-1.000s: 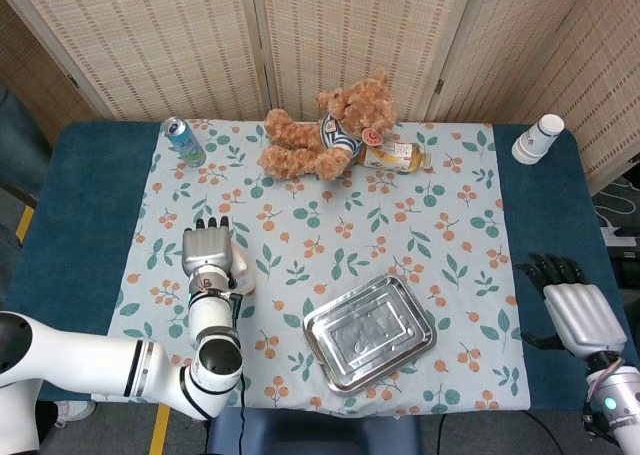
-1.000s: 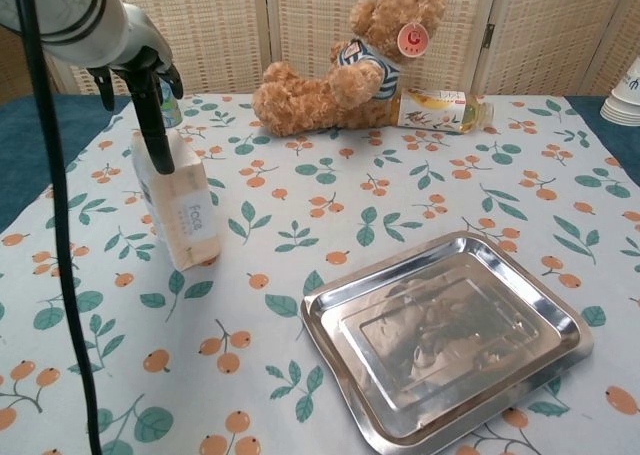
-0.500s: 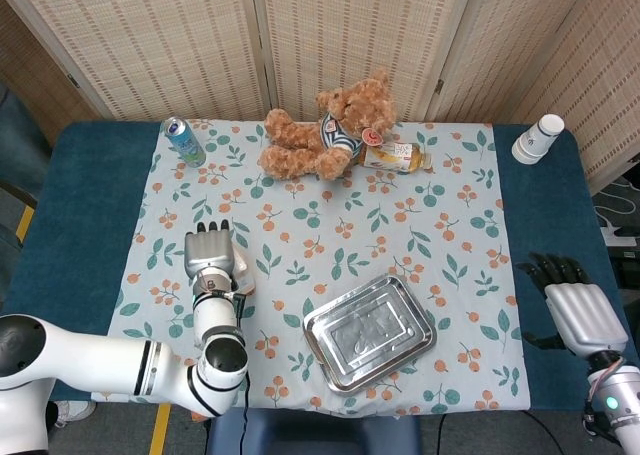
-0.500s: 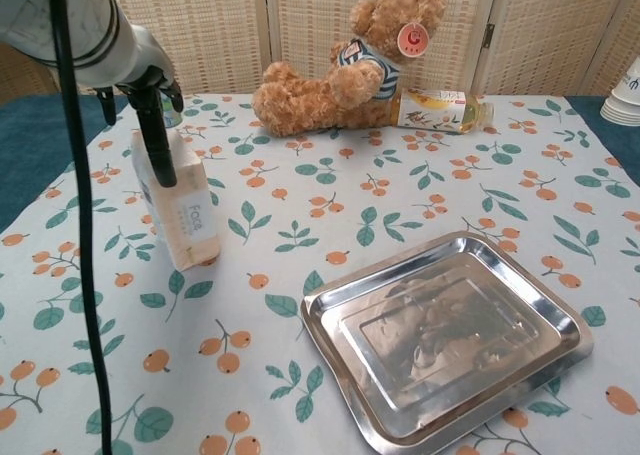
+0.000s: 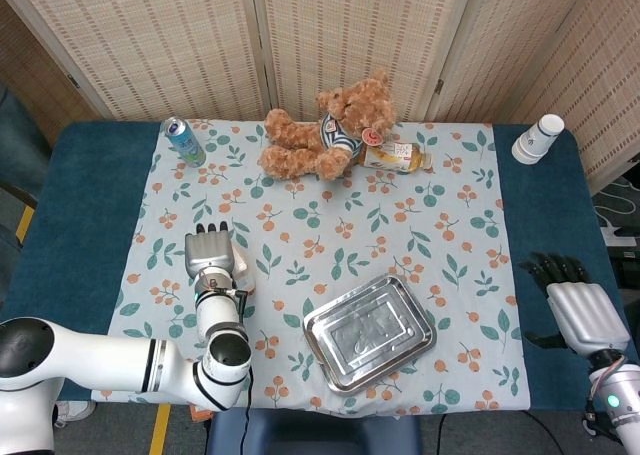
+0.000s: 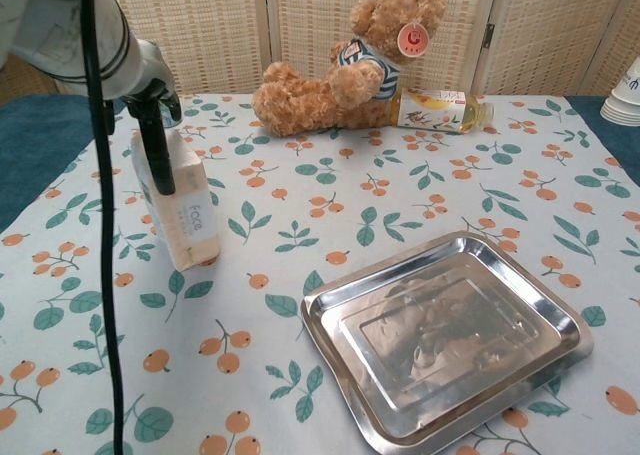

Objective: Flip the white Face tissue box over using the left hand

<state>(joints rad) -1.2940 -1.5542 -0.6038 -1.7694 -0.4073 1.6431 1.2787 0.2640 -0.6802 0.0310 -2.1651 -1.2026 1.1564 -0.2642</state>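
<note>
Left hand [image 5: 208, 253] lies over the tissue box [image 6: 178, 200], fingers [image 6: 159, 147] down its side, gripping it. The box stands on edge, well left of the tray [image 6: 450, 335], unmoved over the last second; only the forearm has shifted. Flip seems underway, unfinished. Right hand [image 5: 575, 310] hangs spread, far right of the tray.

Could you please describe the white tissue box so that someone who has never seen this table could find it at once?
Start at the floral tablecloth and go to its left side, in front of the blue can. The tissue box stands there on edge, with the left robot hand on top of it. It is the only white box, printed with grey "Face" lettering.
</note>
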